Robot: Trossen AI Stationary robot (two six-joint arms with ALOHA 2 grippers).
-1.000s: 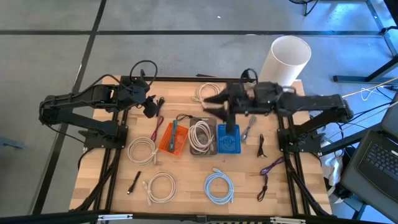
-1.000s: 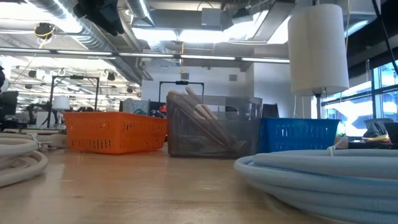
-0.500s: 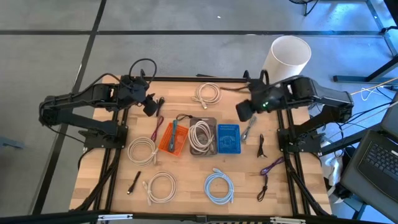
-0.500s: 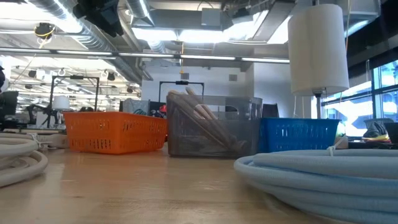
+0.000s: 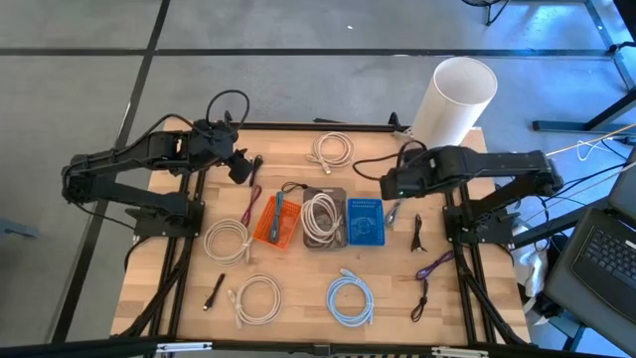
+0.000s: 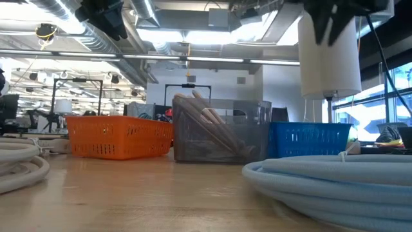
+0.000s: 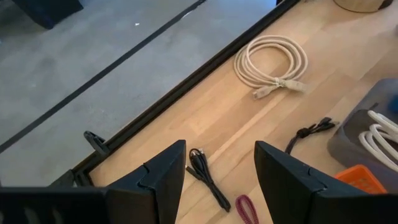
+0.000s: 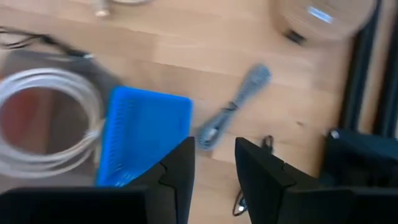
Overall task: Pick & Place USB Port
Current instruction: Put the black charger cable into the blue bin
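Wooden counter (image 5: 298, 318) carries three small baskets in a row: orange basket (image 5: 277, 220), grey basket (image 5: 322, 217), blue basket (image 5: 365, 221). Coiled cables lie around them. Right claw (image 8: 213, 163) hangs above the counter just beside the blue basket, fingers set narrowly apart with nothing between them. Directly ahead of it lies a grey braided cable with a plug (image 8: 231, 109), probably the USB item, flat on the wood between the blue basket and the counter edge. Left claw (image 7: 219, 167) waits over the far left corner, fingers about half open, empty
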